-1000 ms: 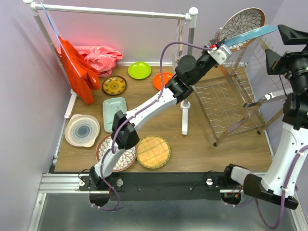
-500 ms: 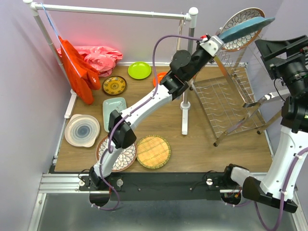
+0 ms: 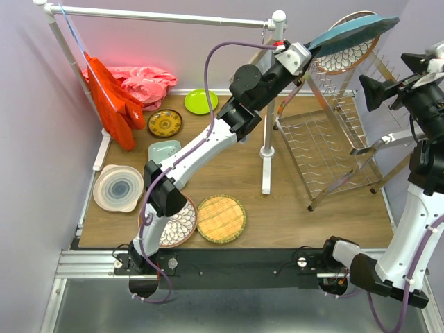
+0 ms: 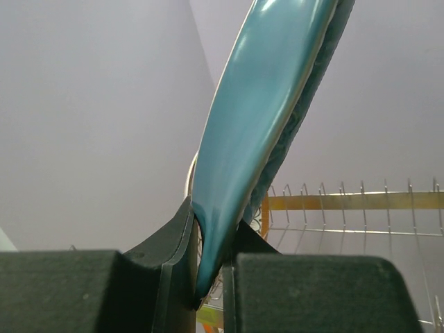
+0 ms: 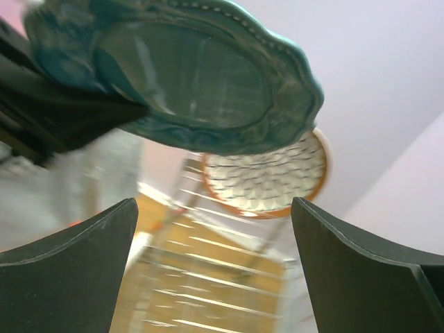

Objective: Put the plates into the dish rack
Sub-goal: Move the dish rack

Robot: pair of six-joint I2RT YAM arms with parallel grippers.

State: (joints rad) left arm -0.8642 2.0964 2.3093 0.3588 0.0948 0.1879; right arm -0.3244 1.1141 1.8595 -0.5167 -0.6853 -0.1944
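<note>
Counting roughly one of eight in view done so far. Waiting on the table (image 3: 291, 215), six: white ringed plate (image 3: 118, 188) at the left, mint tray (image 3: 158, 152), patterned plate (image 3: 165, 123), near floral plate (image 3: 179, 225), lime plate (image 3: 200, 101) at the far edge, woven plate (image 3: 221, 218). Then one teal plate (image 3: 350, 31) pinched by its rim in the left gripper (image 4: 210, 267), up above the dish rack (image 3: 326, 146), not seated yet. One racked floral plate (image 3: 341, 55) standing at the far end. Right gripper (image 5: 215, 267) spread wide, empty, off at the right.

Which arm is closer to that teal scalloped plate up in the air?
Left. The left gripper has its jaws shut on the edge of the teal scalloped plate; the right gripper is open, facing it without touching.
</note>
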